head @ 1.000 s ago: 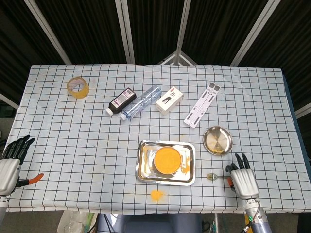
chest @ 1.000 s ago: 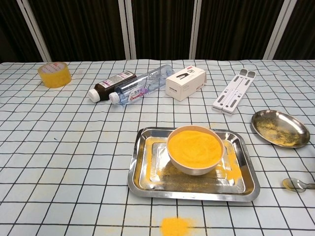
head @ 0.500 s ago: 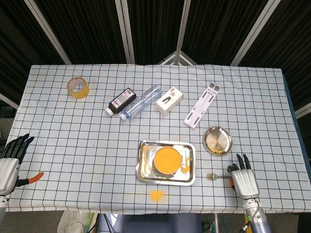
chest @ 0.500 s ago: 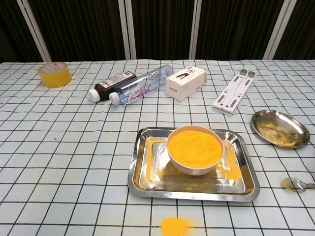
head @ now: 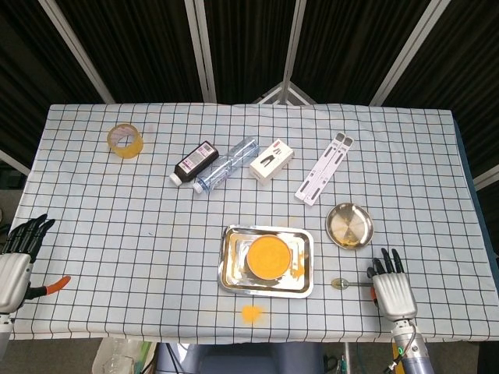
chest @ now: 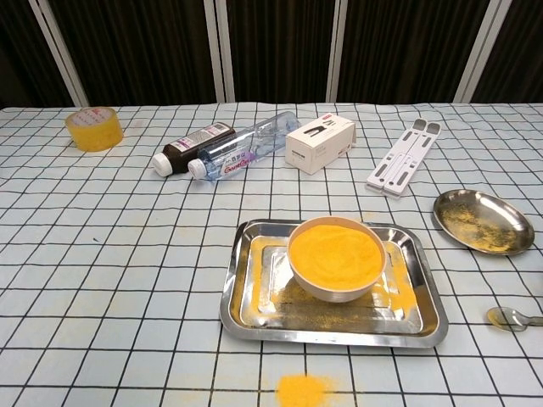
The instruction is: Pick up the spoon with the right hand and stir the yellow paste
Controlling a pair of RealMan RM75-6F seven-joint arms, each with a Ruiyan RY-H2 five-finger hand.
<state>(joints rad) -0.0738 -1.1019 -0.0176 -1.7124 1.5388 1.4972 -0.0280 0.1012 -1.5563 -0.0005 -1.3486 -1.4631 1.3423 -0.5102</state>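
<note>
While my right robot hand (head: 392,288) sits at the near right edge of the desk (head: 93,202), I see its fingers spread flat and holding nothing. The spoon (head: 348,283) lies on the checked cloth just to the left of that hand, bowl pointing toward the tray; from overhead the handle end runs up to the hand, and I cannot tell whether it touches. In the chest view only the spoon's bowl (chest: 512,318) shows at the right border. The yellow paste (head: 269,254) fills a bowl (chest: 336,287) that stands in a steel tray (head: 231,274), with yellow smears on the tray floor and a yellow blob (chest: 303,390) spilled on the cloth in front of it. My left robot hand (head: 15,265) hangs off the near left corner, fingers apart and empty, with an orange-tipped thumb. Farther back I see a tape roll (head: 125,139), a dark bottle (head: 194,163) lying against a clear plastic bottle (head: 226,164), a small white box (head: 271,160), a white folding stand (head: 323,167), and a round steel dish (head: 349,225) dusted with yellow.
</note>
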